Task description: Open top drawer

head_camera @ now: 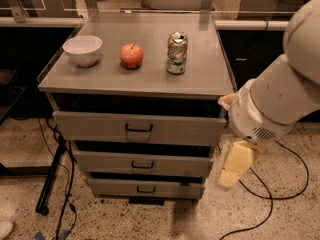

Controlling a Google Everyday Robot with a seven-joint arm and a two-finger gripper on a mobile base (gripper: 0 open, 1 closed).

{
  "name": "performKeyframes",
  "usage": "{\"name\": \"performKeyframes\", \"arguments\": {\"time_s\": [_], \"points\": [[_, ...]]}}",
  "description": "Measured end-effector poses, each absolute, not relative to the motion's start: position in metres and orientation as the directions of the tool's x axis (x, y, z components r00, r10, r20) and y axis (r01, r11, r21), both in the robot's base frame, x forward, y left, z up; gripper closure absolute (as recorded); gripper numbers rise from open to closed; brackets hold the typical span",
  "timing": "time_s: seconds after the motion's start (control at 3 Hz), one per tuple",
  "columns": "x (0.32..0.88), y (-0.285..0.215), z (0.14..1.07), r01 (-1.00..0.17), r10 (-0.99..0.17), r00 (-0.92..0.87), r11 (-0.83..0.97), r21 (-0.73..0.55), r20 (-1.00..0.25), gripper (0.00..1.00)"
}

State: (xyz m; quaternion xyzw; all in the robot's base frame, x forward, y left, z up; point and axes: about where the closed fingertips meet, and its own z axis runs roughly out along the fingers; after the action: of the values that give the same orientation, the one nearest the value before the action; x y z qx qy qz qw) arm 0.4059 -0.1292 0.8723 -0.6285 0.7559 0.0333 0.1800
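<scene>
The top drawer (90, 126) is the widest of three grey metal drawers, with a small dark bracket handle (139, 128) at its centre. Its front stands a little forward of the cabinet top, with a dark gap above it; the inside is hidden. My gripper (235, 165) hangs from the white arm (280, 99) at the right. It is just off the cabinet's right front corner, a little above the height of the cabinet top. It is apart from the handle and holds nothing that I can see.
On the cabinet top (150, 81) stand a white bowl (83, 49), a red apple (131, 55) and a drink can (177, 53). Two narrower drawers (100, 163) lie below. Black cables (270, 194) run on the floor at right, and a stand leg (50, 184) at left.
</scene>
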Motion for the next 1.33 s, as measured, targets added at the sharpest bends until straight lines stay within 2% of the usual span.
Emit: {"name": "performKeyframes", "arguments": {"time_s": [0.33, 0.67, 1.0, 1.33], "points": [[0.406, -0.128, 0.869, -0.963, -0.938, -0.144, 0.206, -0.175, -0.314, 0.00], [0.408, -0.105, 0.839, -0.973, -0.919, -0.134, 0.193, -0.128, -0.370, 0.00], [0.445, -0.054, 0.783, -0.977, -0.903, -0.120, 0.182, -0.114, -0.413, 0.00], [0.447, -0.053, 0.782, -0.976, -0.901, -0.120, 0.183, -0.116, -0.417, 0.00]]}}
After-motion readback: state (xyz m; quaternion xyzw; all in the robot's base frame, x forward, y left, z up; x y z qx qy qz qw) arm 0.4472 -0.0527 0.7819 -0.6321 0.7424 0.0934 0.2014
